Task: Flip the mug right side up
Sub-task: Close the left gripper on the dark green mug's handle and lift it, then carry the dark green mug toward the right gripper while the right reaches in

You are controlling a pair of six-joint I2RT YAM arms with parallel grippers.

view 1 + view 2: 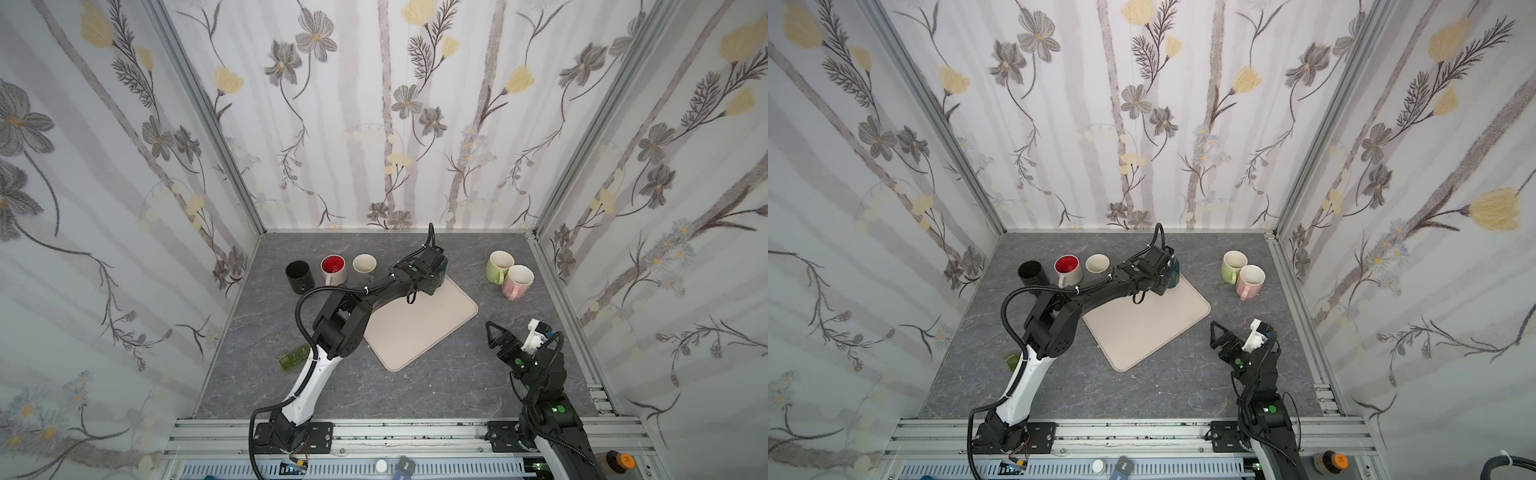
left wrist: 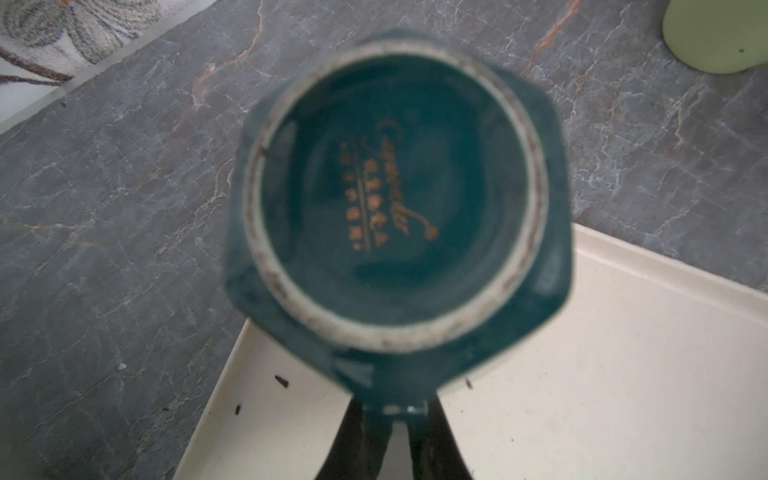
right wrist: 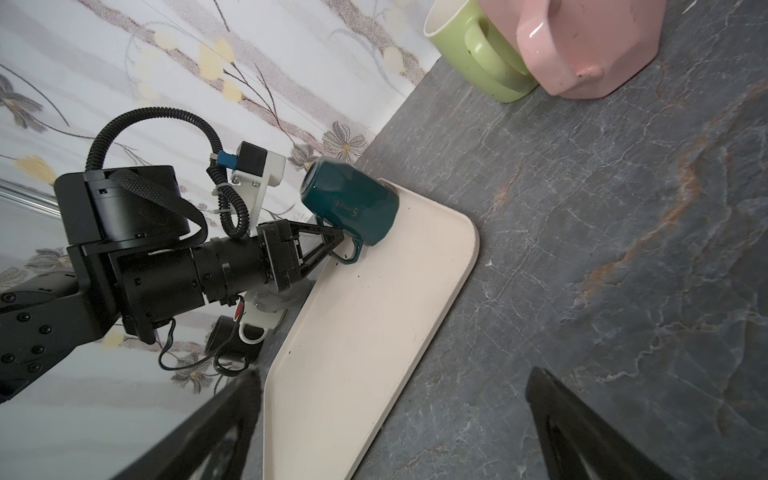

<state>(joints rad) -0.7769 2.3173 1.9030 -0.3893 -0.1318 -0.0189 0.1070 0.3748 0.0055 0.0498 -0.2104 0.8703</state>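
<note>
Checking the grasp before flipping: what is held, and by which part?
The left tool grips the dark teal ceramic mug by its handle; the right tool holds nothing.

Set high above the front rail (image 1: 415, 432) in both top views, tilted down and forward over the whole table (image 1: 415, 395) to the back wall (image 1: 415, 124), far off, side by side, sharing almost everything. From the left wrist, staring straight down, very close and blurred, onto the upturned base of the teal mug (image 2: 395, 199) at the 12 o'clock corner of the tray (image 2: 623, 353). Slung low behind the right gripper (image 3: 395, 374) at 4 o'clock of the tray, facing 10 o'clock across it at middling range. Shared by both wrist views: teal mug, that tray corner, bare table, green mug (image 3: 478, 54) at 2 o'clock.
</note>
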